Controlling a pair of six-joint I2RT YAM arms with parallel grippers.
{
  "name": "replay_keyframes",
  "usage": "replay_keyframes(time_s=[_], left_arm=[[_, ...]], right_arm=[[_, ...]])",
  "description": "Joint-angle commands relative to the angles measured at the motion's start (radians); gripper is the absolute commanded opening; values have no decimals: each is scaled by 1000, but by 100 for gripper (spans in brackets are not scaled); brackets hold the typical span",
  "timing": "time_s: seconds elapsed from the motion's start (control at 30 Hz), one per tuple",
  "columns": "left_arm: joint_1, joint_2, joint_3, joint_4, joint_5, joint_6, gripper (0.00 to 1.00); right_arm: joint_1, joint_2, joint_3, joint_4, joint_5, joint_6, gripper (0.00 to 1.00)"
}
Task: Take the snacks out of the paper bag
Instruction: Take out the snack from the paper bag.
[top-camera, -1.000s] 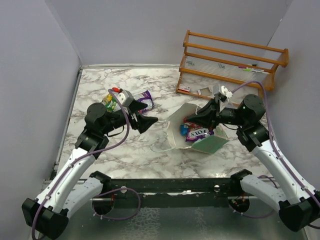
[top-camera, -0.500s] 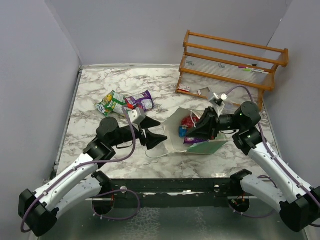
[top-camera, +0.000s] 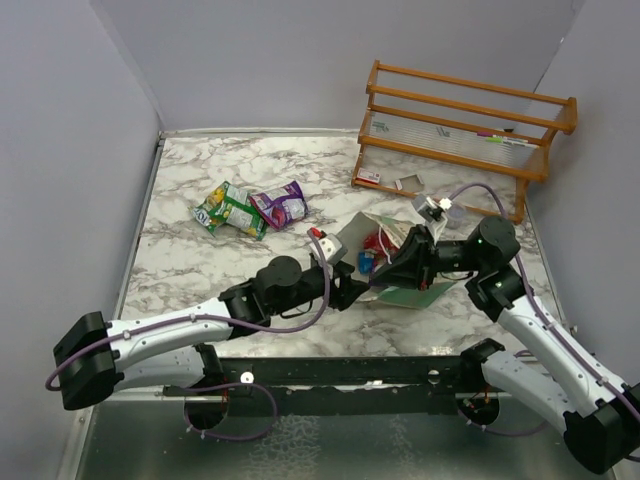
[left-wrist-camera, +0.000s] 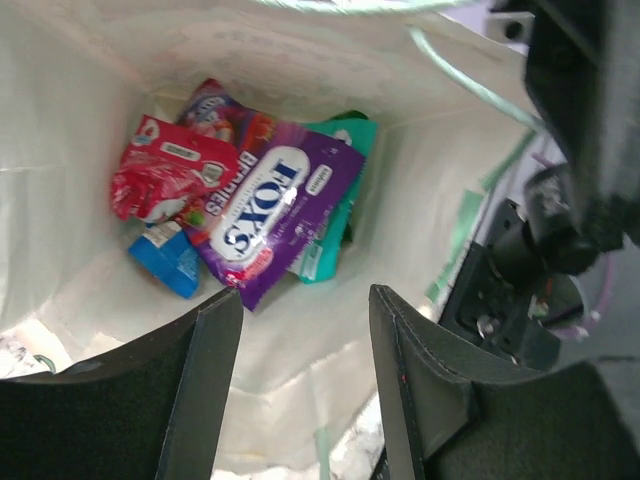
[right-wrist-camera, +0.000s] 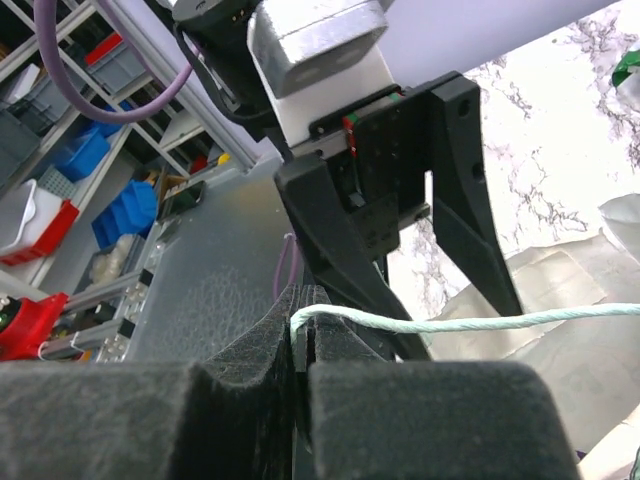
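Paper bag: L tool spread inside mouth.

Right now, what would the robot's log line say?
left gripper: open, at bag mouth | right gripper: shut on cord | snacks: some in bag, others out

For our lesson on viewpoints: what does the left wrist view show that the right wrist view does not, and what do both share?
Only left wrist: the snacks inside the paper bag, a purple packet on top, seen past the open left jaws. Only right wrist: the right jaws shut on the cord handle. Both: the bag's pale paper and mint cord.
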Motion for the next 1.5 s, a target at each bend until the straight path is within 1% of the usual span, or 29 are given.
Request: replay_keyframes(time_s=[0.0,0.07,0.13,0.2,0.27,0.4,0.53,0.6,0.7,0.83,0.9,1.03,1.17,1.27,1.47], left_arm=[[-19,63,35,104,-189,-22,55],[-20,82,17,132,-179,-24,55],[-21,95,6,137,-173,-28,55],[-21,111,6,133,-161,-29,55],[-21,128,11,124,-147,-33,54],[-24,141,-2,144,-124,-46,54],[-30,126,-36,174,-127,-61,53],[-33,111,-58,189,-132,-69,53],[-38,78,-95,190,-161,-74,52],[-39,24,-131,165,-202,-46,52],[-40,3,-133,149,-218,-13,54],[-39,-3,-113,140,-238,64,57],[-40,63,-51,115,-244,174,58],[-40,122,-31,146,-235,279,59],[-40,253,43,189,-270,457,60]], right_arm=[[8,11,49,4,29,-15,2],[8,9,92,-76,109,-50,2],[8,11,163,-210,257,-107,5],[8,23,219,-288,371,-135,10],[8,51,282,-341,424,-161,11],[8,142,377,-346,415,-166,11],[10,264,471,-361,332,-144,7],[29,304,501,-365,305,-137,6],[82,332,523,-374,284,-151,6],[127,339,490,-355,189,-151,6],[132,331,464,-357,175,-151,6],[133,302,443,-407,200,-178,6],[132,266,458,-461,245,-217,6],[132,241,466,-478,263,-242,6],[133,212,454,-464,248,-247,5]])
